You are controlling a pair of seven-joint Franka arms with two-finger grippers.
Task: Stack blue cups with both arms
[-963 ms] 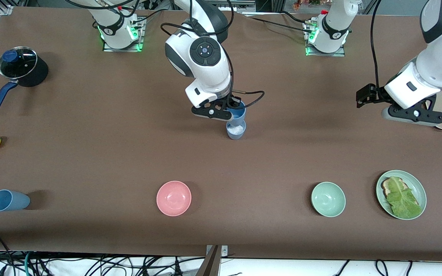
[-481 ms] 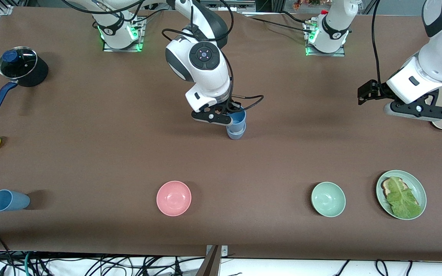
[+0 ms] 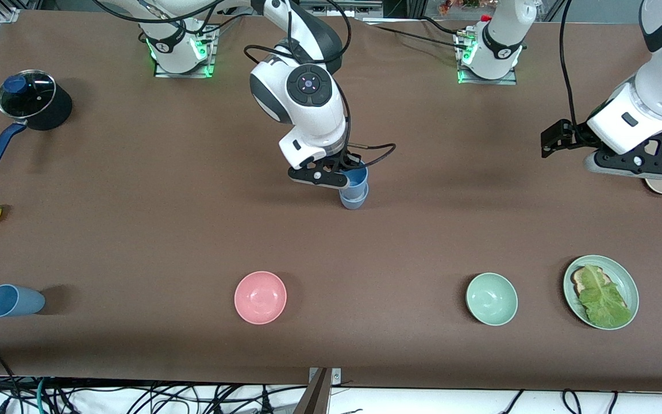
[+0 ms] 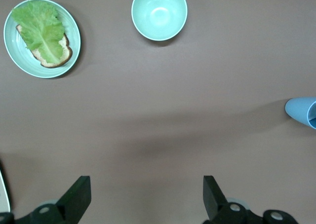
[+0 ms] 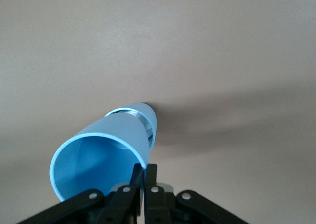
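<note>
Front view: stacked blue cups [image 3: 354,187] mid-table.

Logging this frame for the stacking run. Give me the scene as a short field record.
right end effector: shut on the rim of the upper blue cup, mid-table
upper blue cup: nested in the lower blue cup, which stands on the table
third blue cup: on its side, at the right arm's end, near the front camera
left end effector: open, holding nothing, over bare table at the left arm's end
bowls: pink bowl, pale green bowl, both hold nothing
</note>
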